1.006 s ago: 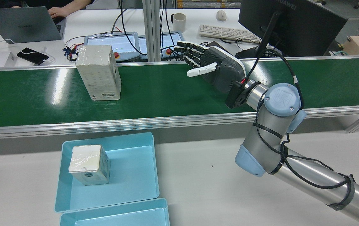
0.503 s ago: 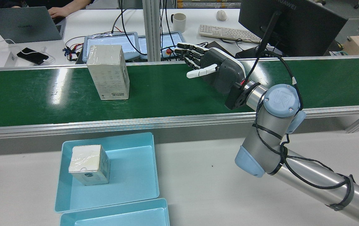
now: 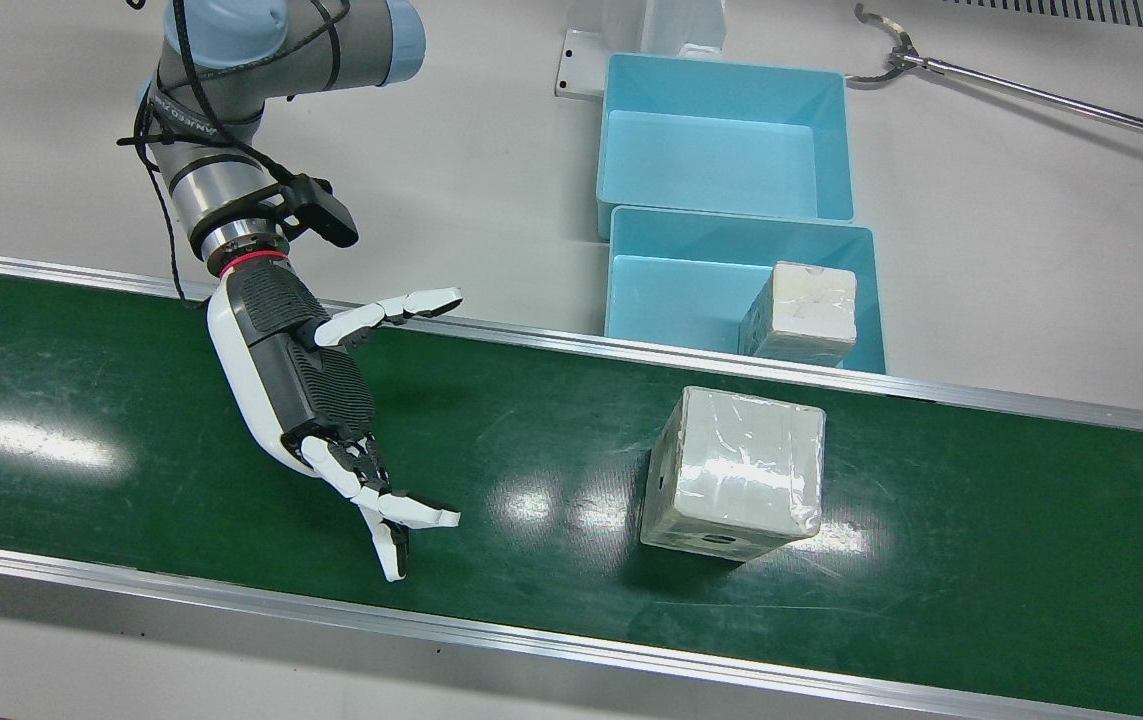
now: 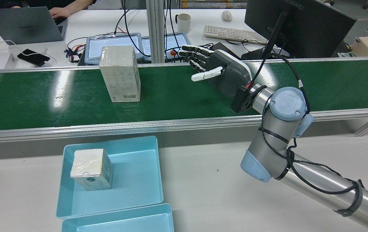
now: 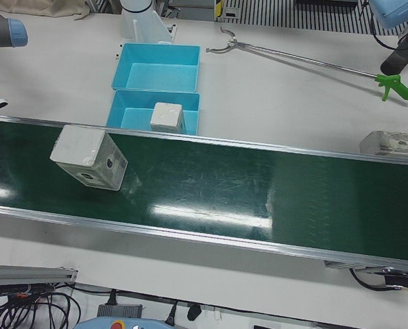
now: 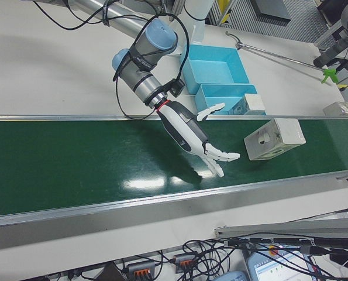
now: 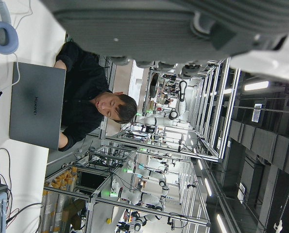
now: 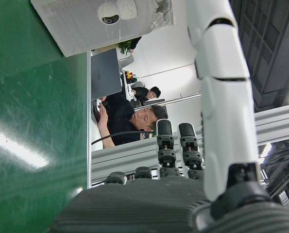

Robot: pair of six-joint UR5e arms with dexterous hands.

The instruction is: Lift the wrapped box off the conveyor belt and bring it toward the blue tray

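Note:
A plastic-wrapped white box (image 3: pixel 736 470) (image 4: pixel 120 74) (image 5: pixel 88 157) (image 6: pixel 274 139) stands on the green conveyor belt (image 3: pixel 1031 560) (image 4: pixel 42 106). My right hand (image 3: pixel 321 400) (image 4: pixel 216 69) (image 6: pixel 194 134) hovers over the belt, open, fingers spread, palm facing the box across a wide gap. In the right hand view the box (image 8: pixel 100 24) lies ahead of the fingers (image 8: pixel 173 145). The blue tray (image 3: pixel 631 290) (image 4: pixel 138 180) beside the belt holds another wrapped box (image 3: pixel 799 312) (image 4: pixel 92 169). My left hand (image 7: pixel 159 24) shows only its palm, holding nothing.
A second blue tray (image 3: pixel 721 160) (image 4: pixel 122 222) adjoins the first. A long grabber tool (image 3: pixel 1011 90) (image 5: pixel 306 58) lies on the white table. Beyond the belt's far rail are a monitor (image 4: pixel 299 25), a keyboard (image 4: pixel 235 33), a laptop (image 4: pixel 23 25) and a person's hand (image 4: pixel 60 12).
The wrapped box has travelled along the belt to the right in the rear view, closer to my right hand. The hand has hardly moved and stays open.

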